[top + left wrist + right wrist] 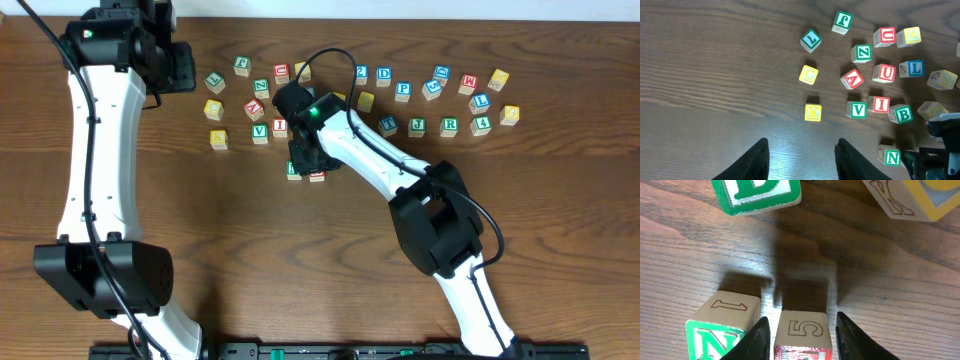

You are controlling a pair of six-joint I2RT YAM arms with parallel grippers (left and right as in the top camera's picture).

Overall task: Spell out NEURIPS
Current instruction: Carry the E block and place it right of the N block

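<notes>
- The brown wooden worktop point(300, 290) fills the overhead view. Small lettered cubes are scattered across its far half.
- The left arm point(95, 150) runs up the left side. The right arm point(375, 160) reaches from the near right edge to the middle.
- The left end effector point(801, 150) hangs over bare wood, fingers moderately apart with nothing between them.
- The right end effector point(801, 325) sits low, its fingers straddling a red-faced cube point(802, 337). A thin gap shows on each side, so it is not gripping.
- That cube has a 5 on its far side and rests on the worktop just to the right of the green N cube point(715, 340).
- A green B cube point(757, 192) lies just beyond the pair.
- The red I cube point(881, 104) and a red U cube point(885, 73) sit in the cluster behind.
- The green R cube point(450, 126) and blue P cube point(403, 90) lie farther right, well apart from the pair.
</notes>
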